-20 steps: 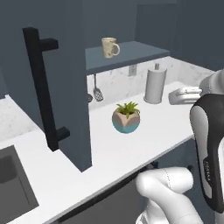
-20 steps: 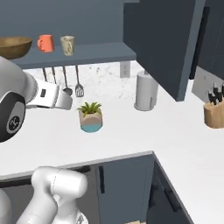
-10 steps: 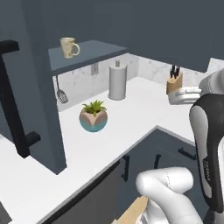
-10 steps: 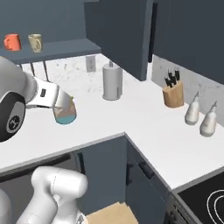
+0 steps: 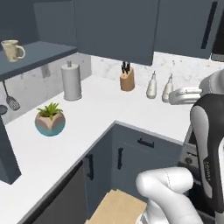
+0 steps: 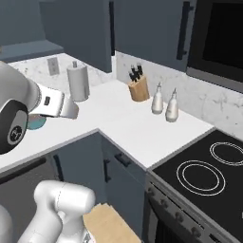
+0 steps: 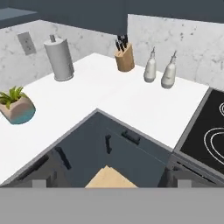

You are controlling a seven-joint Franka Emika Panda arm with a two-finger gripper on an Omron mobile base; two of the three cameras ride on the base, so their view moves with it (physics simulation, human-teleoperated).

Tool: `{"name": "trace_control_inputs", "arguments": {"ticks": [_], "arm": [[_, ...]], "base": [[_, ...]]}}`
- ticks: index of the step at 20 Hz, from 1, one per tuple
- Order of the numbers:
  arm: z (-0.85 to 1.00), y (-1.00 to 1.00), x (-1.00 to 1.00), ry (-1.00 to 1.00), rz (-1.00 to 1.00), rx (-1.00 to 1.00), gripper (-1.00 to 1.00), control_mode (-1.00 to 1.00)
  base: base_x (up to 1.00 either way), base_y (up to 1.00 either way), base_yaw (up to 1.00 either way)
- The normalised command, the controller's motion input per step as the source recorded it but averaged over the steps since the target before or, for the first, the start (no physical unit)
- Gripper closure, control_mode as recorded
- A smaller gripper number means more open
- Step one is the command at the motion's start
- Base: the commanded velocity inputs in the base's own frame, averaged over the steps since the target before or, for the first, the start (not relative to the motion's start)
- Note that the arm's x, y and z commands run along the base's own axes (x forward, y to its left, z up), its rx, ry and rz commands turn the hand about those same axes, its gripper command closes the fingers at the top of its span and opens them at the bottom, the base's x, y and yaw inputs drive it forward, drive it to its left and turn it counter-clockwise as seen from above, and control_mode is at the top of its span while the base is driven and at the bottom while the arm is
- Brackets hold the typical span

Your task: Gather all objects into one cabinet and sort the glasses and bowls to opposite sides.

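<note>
Left base view: a cream-beige handled mug stands on the slate-blue cabinet shelf at 10 o'clock, above the green plant in its teal-and-tan pot. Right base view: a black glass hob at 4 o'clock; the grey paper towel roll carries no legible writing. Hand view: the two-finger gripper hangs released, jaws wide, holding nothing.

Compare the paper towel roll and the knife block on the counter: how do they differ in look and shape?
The paper towel roll is a tall grey cylinder; the knife block is a shorter, tan wooden block. The roll has a small knob on top; the block holds dark knife handles. Both stand on the white counter near the backsplash.
</note>
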Motion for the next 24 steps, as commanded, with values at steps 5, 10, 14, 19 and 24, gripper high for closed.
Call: {"name": "trace_control_inputs", "arguments": {"ticks": [5, 10, 14, 19, 24], "arm": [[0.00, 0.00, 0.00, 0.00, 0.00, 0.00, -1.00, 1.00], [0.00, 0.00, 0.00, 0.00, 0.00, 0.00, -1.00, 1.00], [0.00, 0.00, 0.00, 0.00, 0.00, 0.00, -1.00, 1.00], [0.00, 0.00, 0.00, 0.00, 0.00, 0.00, -1.00, 1.00], [0.00, 0.00, 0.00, 0.00, 0.00, 0.00, -1.00, 1.00]], "base": [[-0.49, -0.12, -0.51], [-0.45, -0.13, -0.53], [-0.45, -0.17, -0.54], [-0.46, -0.20, -0.54], [-0.45, -0.25, -0.54]]}}
